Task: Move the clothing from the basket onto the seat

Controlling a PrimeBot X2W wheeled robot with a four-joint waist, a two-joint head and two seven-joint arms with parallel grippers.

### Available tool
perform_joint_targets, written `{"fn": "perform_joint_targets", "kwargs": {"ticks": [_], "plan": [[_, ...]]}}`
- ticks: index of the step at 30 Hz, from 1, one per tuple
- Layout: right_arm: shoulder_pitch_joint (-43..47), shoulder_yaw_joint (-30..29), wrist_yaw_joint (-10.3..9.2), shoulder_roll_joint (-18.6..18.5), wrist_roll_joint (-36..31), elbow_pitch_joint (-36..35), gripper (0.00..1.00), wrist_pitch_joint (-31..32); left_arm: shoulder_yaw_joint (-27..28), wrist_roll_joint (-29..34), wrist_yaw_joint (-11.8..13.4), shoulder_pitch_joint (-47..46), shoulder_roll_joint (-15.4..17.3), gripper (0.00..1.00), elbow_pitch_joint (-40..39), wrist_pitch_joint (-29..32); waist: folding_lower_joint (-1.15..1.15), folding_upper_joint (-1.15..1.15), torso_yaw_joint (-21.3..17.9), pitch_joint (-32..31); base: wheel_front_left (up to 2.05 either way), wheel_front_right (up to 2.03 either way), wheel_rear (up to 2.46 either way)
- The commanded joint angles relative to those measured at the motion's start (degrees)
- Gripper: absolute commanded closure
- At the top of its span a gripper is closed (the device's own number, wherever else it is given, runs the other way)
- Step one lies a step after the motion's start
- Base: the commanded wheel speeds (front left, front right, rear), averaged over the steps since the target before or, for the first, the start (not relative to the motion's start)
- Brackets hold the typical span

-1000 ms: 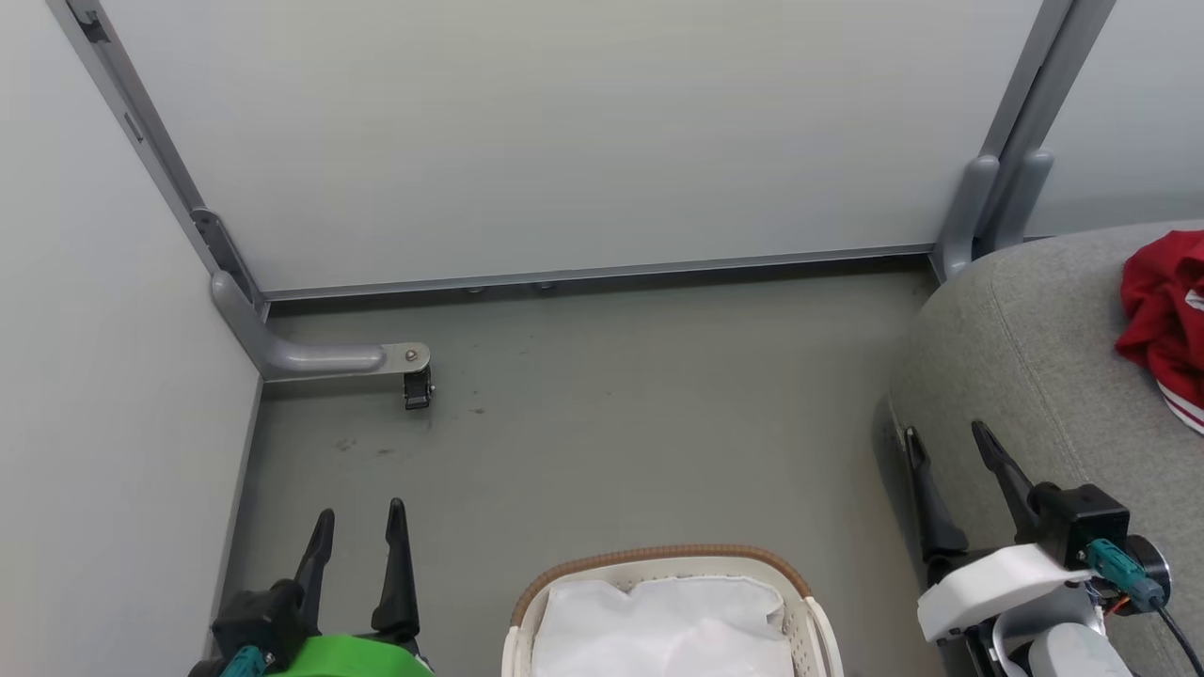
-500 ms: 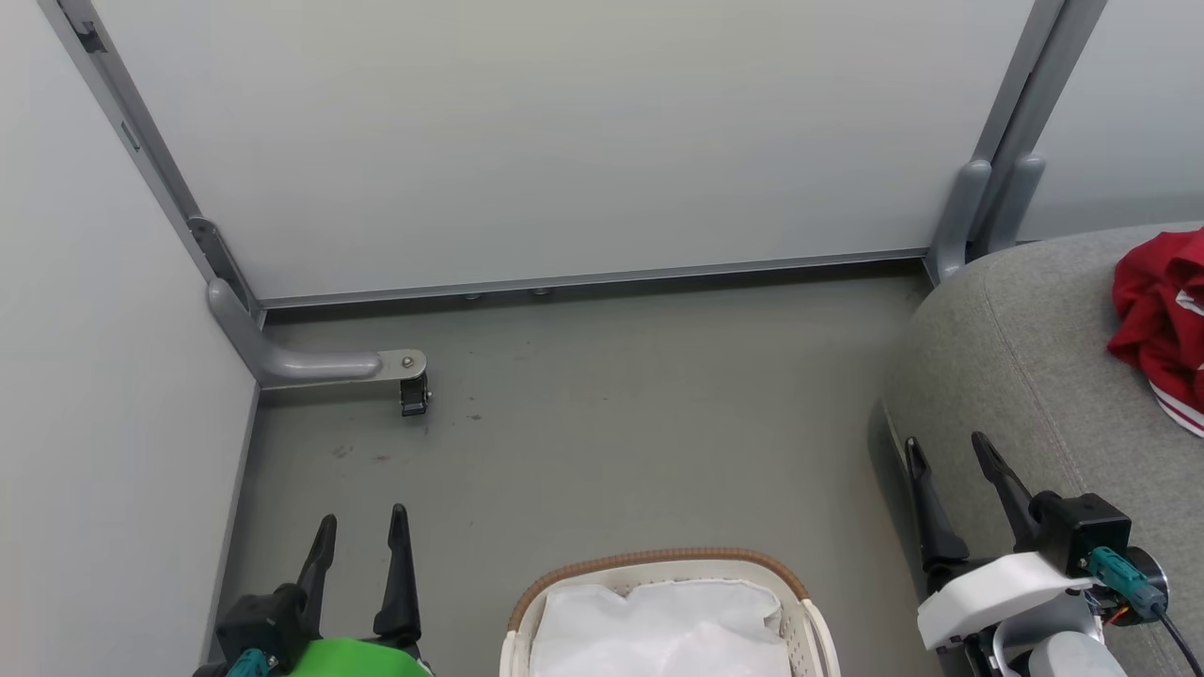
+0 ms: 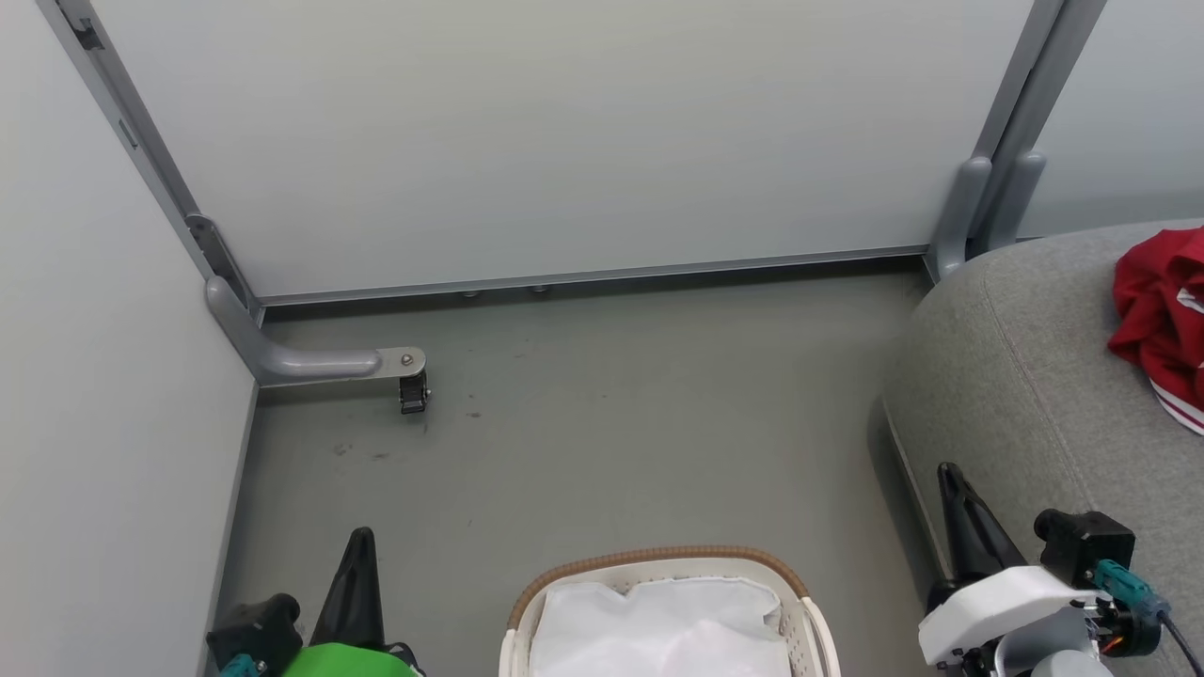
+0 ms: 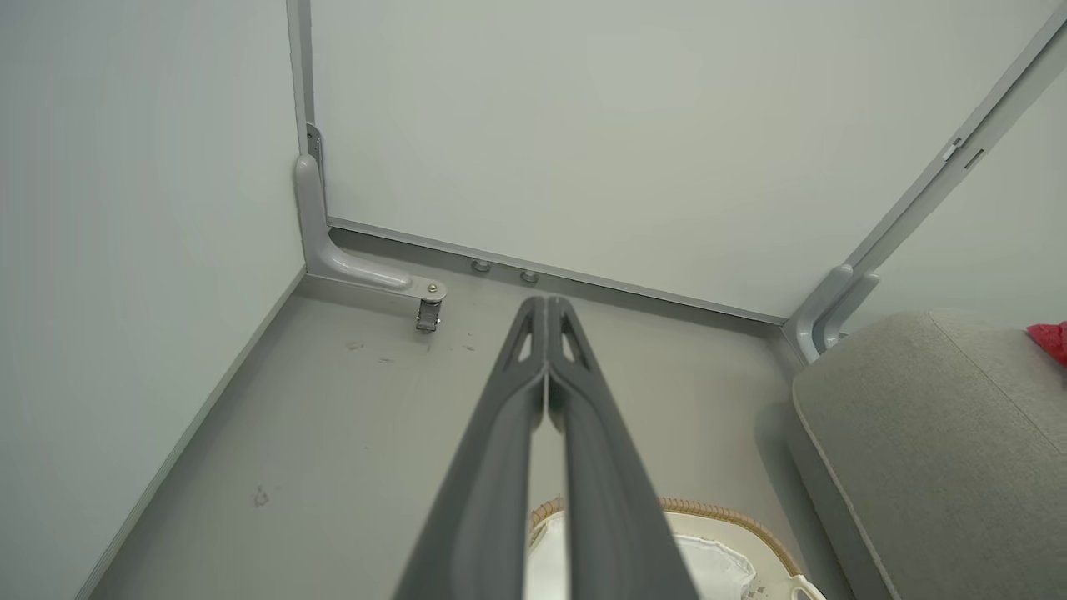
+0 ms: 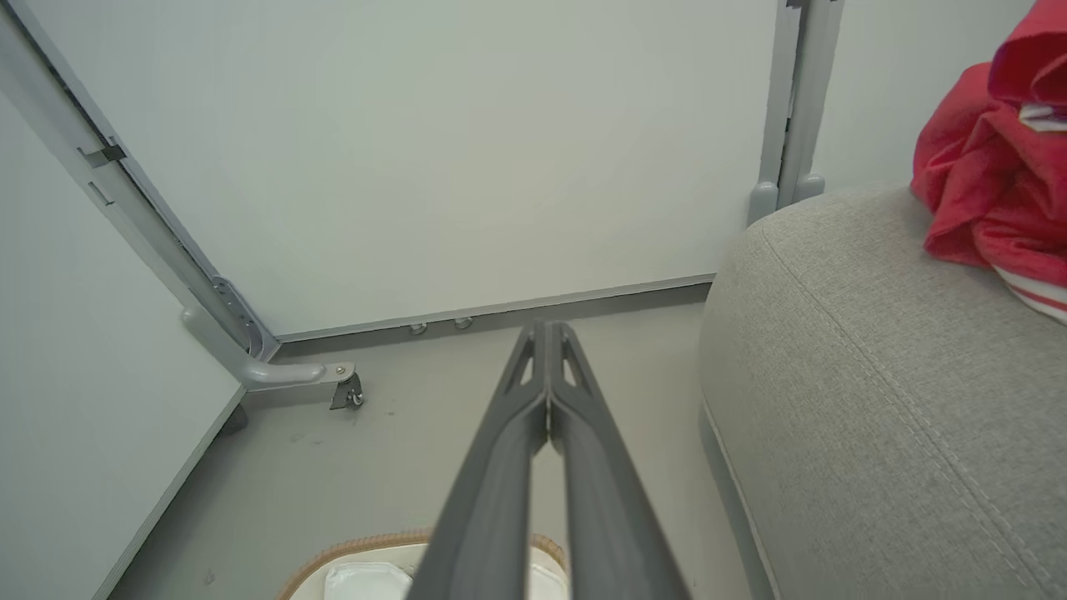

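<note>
both jaws are clenched and hold nothing. in the left wrist view the two dark fingers point(image 4: 500, 467) lie pressed together along their length and meet in one tip. the right wrist view shows the same on that arm. in the head view the left jaws rise as a single dark spike at the lower left, above a green cover point(image 3: 348, 660). the right jaws rise as a spike at the lower right, above a white cover point(image 3: 997, 602).

the basket point(image 3: 658, 557) stands on the floor point(image 3: 611, 423) between the two jaws, set back from their tips and apart from both. its brown rim curves toward the tips, and a crumpled white lining point(image 3: 658, 621) shows inside it.

the clothing point(image 3: 1162, 310) lies in a red heap on the seat point(image 3: 1025, 376), ahead of the right jaws and to their right, well apart from them. the head view's right edge cuts the heap. white striped trim shows along its lower side, and the right wrist view shows a small white label near its top. the seat's rounded end is just right of the right jaws, and from the left jaws it lies far off to the right.

ahead of the left jaws and slightly right, a caster point(image 3: 414, 390) on a grey bracket stands at the foot of the pale wall panels point(image 3: 564, 141), well apart from the tip.
</note>
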Motion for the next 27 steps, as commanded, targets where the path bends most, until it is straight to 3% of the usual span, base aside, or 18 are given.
{"fn": "perform_joint_targets", "kwargs": {"ticks": [1,27], "plan": [[-1.2,-0.4,0.00,-0.3,3.0,-0.9,1.00,0.7,0.8,-2.7,-0.4,-0.7,0.1,1.00,-0.9,0.6,0.00,0.00,-0.1,0.0,0.00,0.00,0.00],[-1.7,-1.7,-0.02,-0.5,27.4,-2.4,1.00,6.7,5.2,-24.5,-1.7,-3.4,0.4,1.00,-1.9,6.9,0.00,0.00,-0.9,0.2,0.00,0.00,0.00]]}}
